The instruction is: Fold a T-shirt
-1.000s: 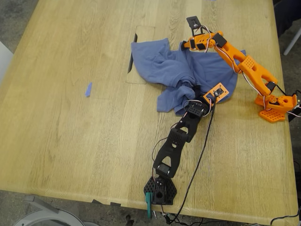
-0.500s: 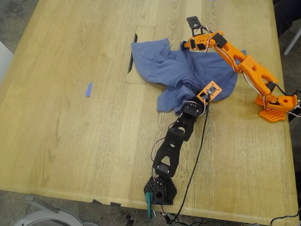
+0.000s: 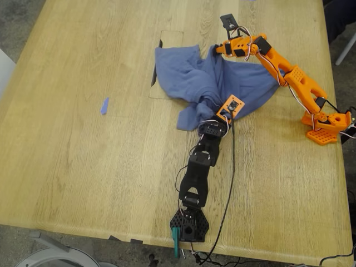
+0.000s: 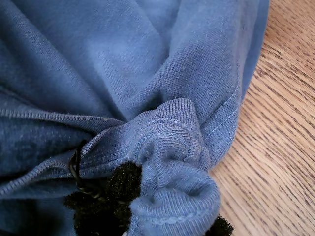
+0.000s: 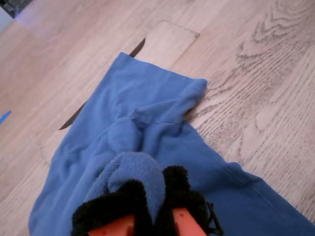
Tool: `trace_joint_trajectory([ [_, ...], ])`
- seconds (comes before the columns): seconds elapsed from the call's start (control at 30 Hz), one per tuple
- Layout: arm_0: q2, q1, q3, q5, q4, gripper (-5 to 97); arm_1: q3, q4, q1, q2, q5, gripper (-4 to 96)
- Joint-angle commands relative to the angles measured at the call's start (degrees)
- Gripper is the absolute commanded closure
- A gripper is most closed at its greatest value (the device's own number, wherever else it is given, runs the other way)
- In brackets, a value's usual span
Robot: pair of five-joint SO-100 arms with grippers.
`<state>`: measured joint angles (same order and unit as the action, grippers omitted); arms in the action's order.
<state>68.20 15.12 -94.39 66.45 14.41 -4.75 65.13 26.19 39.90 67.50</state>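
The slate-blue T-shirt (image 3: 186, 75) lies crumpled on the wooden table (image 3: 83, 139), its chest print hidden. My first gripper (image 3: 208, 109), on the black arm, is shut on a bunched hem fold at the shirt's near edge; in the first wrist view its black pads (image 4: 123, 189) pinch the ribbed fold (image 4: 172, 147). My second gripper (image 3: 216, 51), on the orange arm, is shut on a fold at the shirt's far edge. In the second wrist view its pads (image 5: 182, 189) clamp the cloth (image 5: 135, 172), and a sleeve (image 5: 162, 98) spreads beyond.
A rectangular inset panel (image 3: 169, 41) with a dark slot (image 3: 154, 75) lies partly under the shirt. A small blue tape strip (image 3: 104, 105) lies towards the exterior view's left. The orange arm's base (image 3: 325, 125) and the black arm's base (image 3: 189, 225) stand near the table's edges.
My first gripper has dragged its bunch of cloth towards the exterior view's left, pulling the shirt's near edge along. My second gripper has shifted slightly farther back with its fold.
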Motion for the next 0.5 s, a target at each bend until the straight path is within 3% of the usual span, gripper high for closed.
trace_joint_trajectory([
  [0.0,11.8,-1.7,0.9,1.0,-1.2,92,-3.3,0.2,-1.6,8.3,0.6,91.4],
  [0.47,40.3,-5.1,-3.9,3.6,-2.7,92,-3.3,-5.5,-6.2,20.0,1.9,91.4],
])
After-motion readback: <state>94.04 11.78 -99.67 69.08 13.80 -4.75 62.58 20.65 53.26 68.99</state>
